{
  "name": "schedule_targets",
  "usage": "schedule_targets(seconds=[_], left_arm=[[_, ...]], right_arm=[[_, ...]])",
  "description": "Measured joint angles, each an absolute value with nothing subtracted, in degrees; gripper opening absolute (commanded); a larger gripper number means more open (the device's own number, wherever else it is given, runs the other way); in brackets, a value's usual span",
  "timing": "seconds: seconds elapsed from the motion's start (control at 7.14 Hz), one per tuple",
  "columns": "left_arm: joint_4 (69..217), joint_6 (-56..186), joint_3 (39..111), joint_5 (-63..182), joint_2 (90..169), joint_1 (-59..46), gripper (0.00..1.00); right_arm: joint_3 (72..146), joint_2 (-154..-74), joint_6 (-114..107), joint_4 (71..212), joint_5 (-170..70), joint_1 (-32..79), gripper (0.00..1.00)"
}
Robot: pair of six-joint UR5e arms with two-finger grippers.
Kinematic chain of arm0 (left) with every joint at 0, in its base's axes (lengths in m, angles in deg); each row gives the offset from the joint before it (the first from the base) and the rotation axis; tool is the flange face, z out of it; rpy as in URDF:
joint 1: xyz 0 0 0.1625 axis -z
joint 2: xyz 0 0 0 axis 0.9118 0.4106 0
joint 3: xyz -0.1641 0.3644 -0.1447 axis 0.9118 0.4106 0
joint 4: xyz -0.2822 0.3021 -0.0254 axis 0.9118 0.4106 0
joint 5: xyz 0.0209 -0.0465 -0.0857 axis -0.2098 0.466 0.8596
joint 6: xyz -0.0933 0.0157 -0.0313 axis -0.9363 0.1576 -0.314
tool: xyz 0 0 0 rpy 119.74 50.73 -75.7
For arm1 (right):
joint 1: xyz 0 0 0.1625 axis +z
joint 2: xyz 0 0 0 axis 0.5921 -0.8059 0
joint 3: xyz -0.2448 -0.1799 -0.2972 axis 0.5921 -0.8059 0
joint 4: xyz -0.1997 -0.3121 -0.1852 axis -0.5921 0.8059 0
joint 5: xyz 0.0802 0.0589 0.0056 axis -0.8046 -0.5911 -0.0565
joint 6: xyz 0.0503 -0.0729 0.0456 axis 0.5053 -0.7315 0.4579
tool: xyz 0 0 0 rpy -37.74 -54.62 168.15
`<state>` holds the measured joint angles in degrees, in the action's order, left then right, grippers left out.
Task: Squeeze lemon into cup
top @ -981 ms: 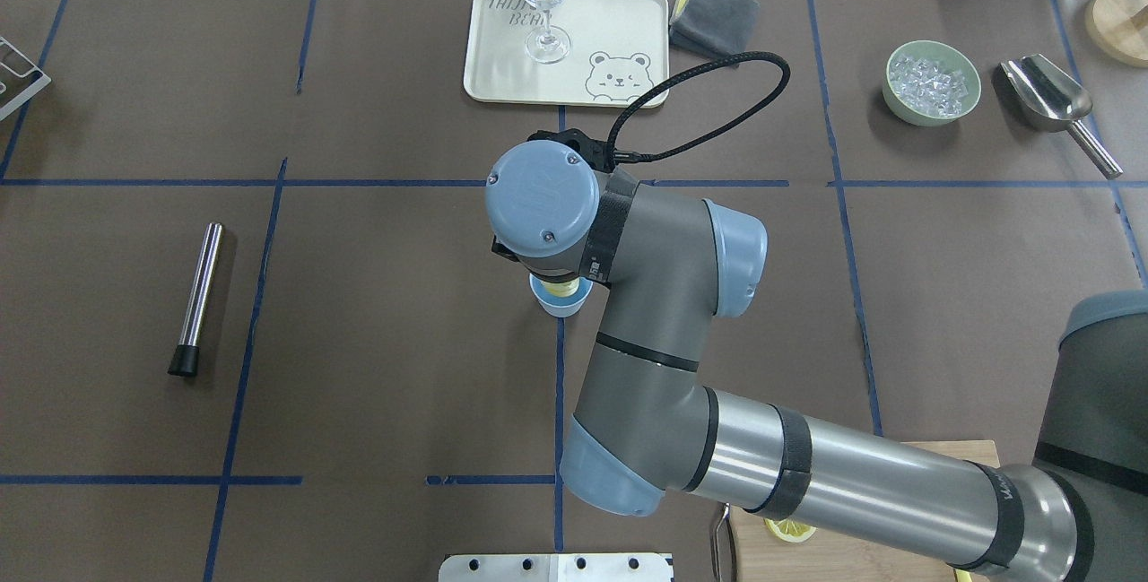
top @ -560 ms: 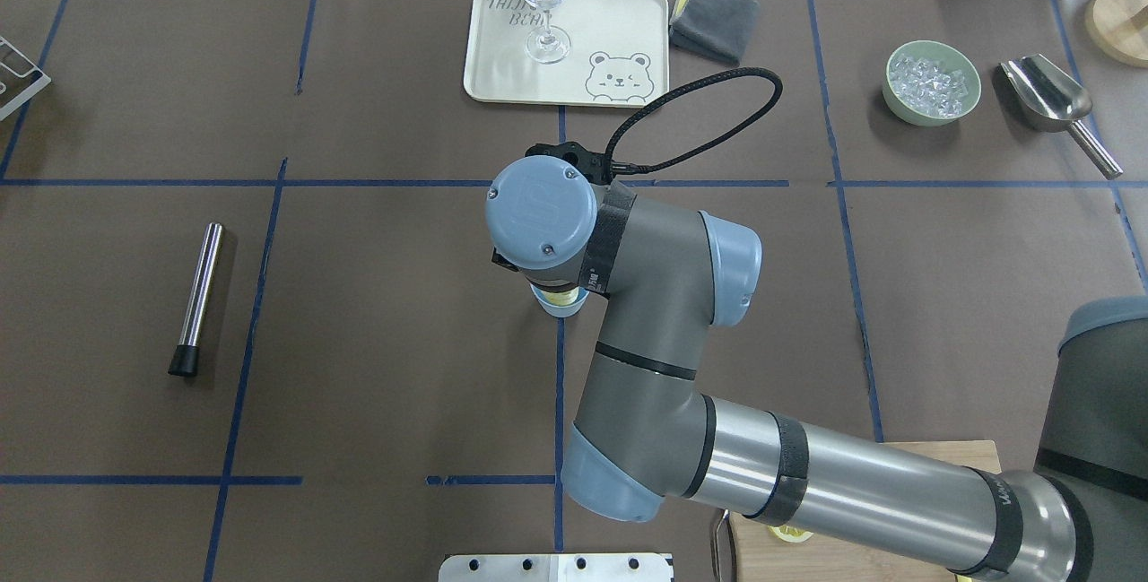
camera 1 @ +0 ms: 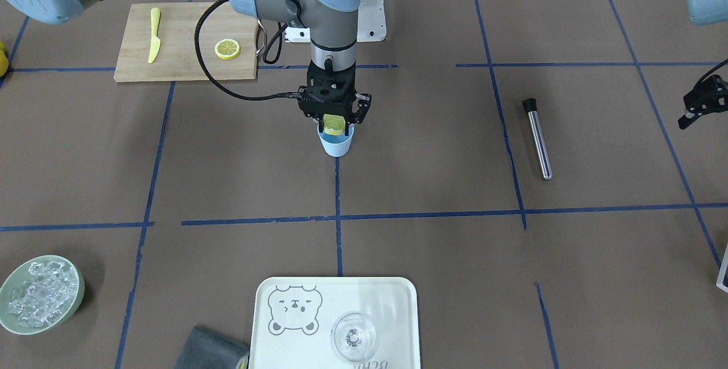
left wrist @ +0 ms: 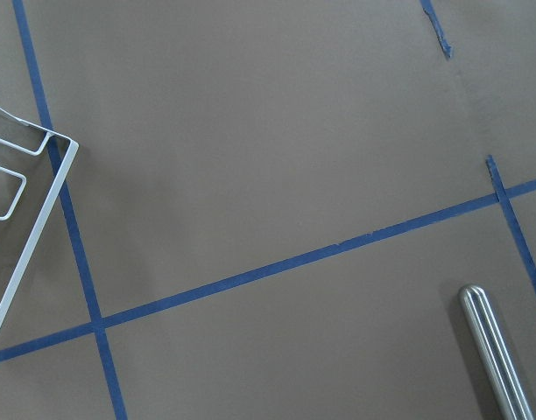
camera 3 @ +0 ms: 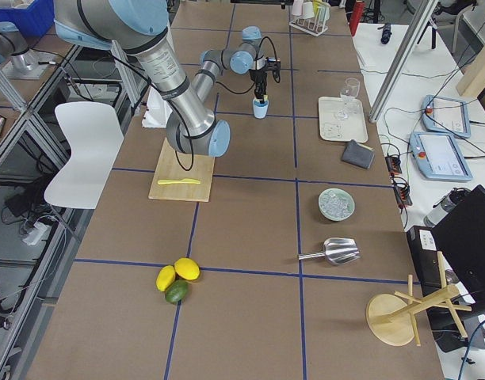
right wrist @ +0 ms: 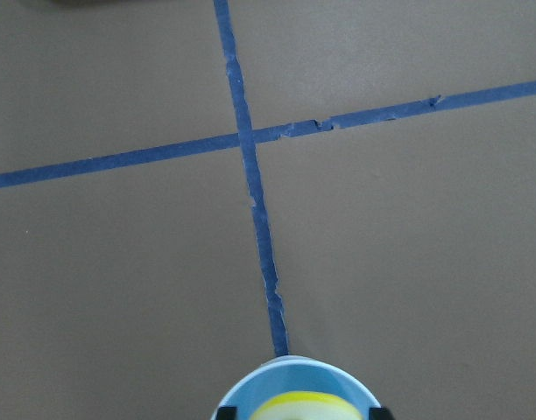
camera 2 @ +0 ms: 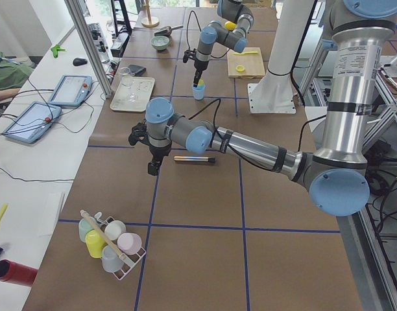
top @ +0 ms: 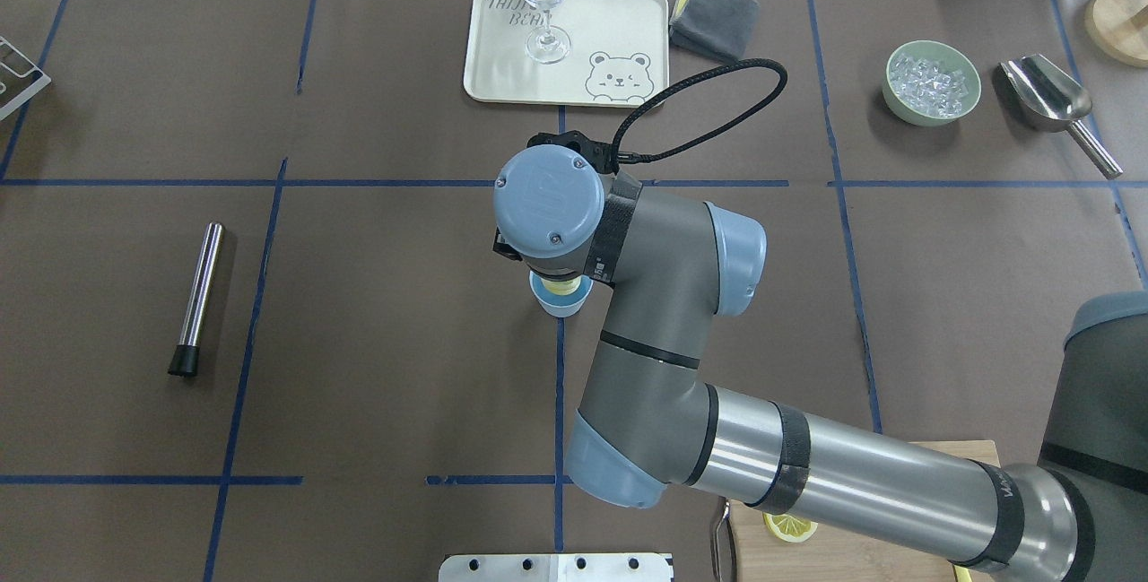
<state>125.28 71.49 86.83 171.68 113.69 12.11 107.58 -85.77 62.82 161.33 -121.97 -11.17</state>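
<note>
One blue-taped table; right claw clamps lemon over cup; left claw: empty; whether open or closed, cannot tell.

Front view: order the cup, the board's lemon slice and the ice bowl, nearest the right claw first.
1. cup, directly under the right claw.
2. lemon slice, on the cutting board.
3. ice bowl, far off on the operators' side.
</note>
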Motion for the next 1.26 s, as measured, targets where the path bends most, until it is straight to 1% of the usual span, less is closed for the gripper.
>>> schedule_targets(seconds=[0.28, 0.7, 0.84, 0.98, 1.26], left_arm=[[125.3, 71.4, 86.9, 171.7, 113.7, 12.1, 1.0], [125.3, 71.3, 86.9, 171.7, 113.8, 12.1, 1.0], [125.3, 70.5, 86.7, 171.7, 114.1, 11.4, 1.0], [125.2, 67.8, 86.8, 171.7, 114.8, 9.8, 1.0], [124.8, 59.7, 87.0, 171.8, 116.6, 4.0, 1.0]], right_arm=[[107.5, -85.7, 62.7, 161.3, -122.0, -11.2, 1.0], [108.1, -85.5, 62.5, 161.4, -123.1, -10.6, 1.0], [109.3, -86.1, 61.7, 161.8, -125.1, -9.3, 1.0], [112.4, -88.3, 59.4, 162.4, -127.4, -7.0, 1.0], [120.4, -97.2, 48.4, 163.2, -133.0, 0.8, 1.0]])
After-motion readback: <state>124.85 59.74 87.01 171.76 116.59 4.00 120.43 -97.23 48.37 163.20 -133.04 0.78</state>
